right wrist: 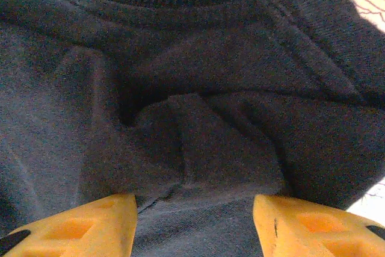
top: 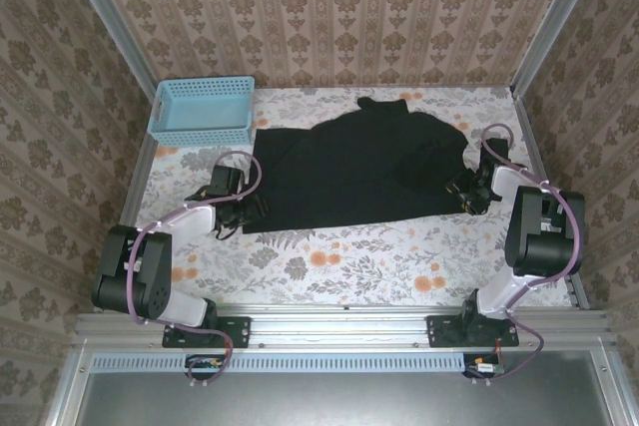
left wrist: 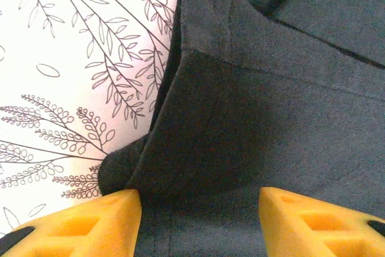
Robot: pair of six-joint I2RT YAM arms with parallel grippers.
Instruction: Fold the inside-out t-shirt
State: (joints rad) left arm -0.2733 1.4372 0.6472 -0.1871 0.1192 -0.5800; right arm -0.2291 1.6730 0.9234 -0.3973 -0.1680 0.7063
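Observation:
The inside-out t-shirt (top: pixel 349 172) is a plain black one, spread mostly flat across the middle of the flowered table (top: pixel 349 261), with rumpled folds at its right end. My left gripper (top: pixel 250 213) sits low at the shirt's near left corner. In the left wrist view that gripper (left wrist: pixel 198 224) is open, its yellow fingertips (left wrist: pixel 108 221) well apart over the hemmed corner (left wrist: pixel 198 142). My right gripper (top: pixel 462 193) is at the shirt's right edge. In the right wrist view it (right wrist: pixel 195 227) stands open over bunched fabric (right wrist: pixel 192 136), gripping nothing.
A light blue plastic basket (top: pixel 203 112) stands at the back left corner, just beyond the shirt's left end. Patterned walls close in the table on three sides. Bare tablecloth lies between the shirt and the arm bases (top: pixel 339 331).

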